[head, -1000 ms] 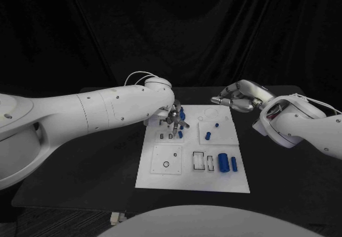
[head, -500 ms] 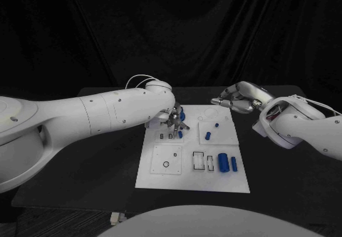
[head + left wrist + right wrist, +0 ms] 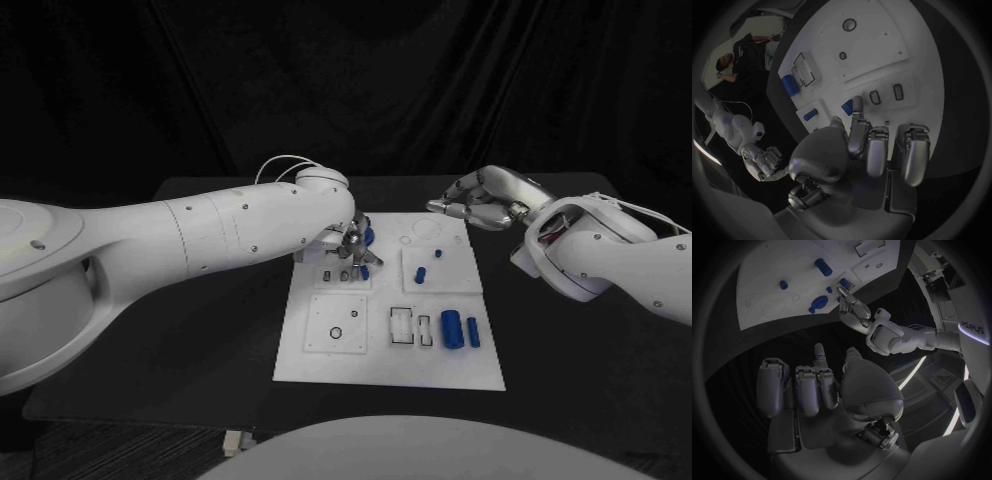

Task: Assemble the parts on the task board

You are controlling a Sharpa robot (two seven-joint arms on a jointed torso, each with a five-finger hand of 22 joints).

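Observation:
The white task board [image 3: 335,365] lies in the middle of the table. My left hand [image 3: 351,245] hangs over its far left part with most fingers curled in. One straight finger [image 3: 856,106] reaches down beside a small blue part [image 3: 846,106], and I cannot tell whether it touches it. A round blue part [image 3: 368,236] sits just beside that hand. Two small blue parts [image 3: 418,272] [image 3: 437,252] stand further right, and a blue cylinder [image 3: 451,328] lies with a slim blue part [image 3: 473,333] near the board's right edge. My right hand [image 3: 483,200] hovers past the board's far right corner, fingers curled on nothing.
Rectangular slots [image 3: 405,325] and a round hole [image 3: 336,333] mark the board's near half. Black tabletop [image 3: 216,330] surrounds the board. My left forearm [image 3: 216,225] crosses the table's left side above it.
My left hand has barely moved. The right hand has not moved.

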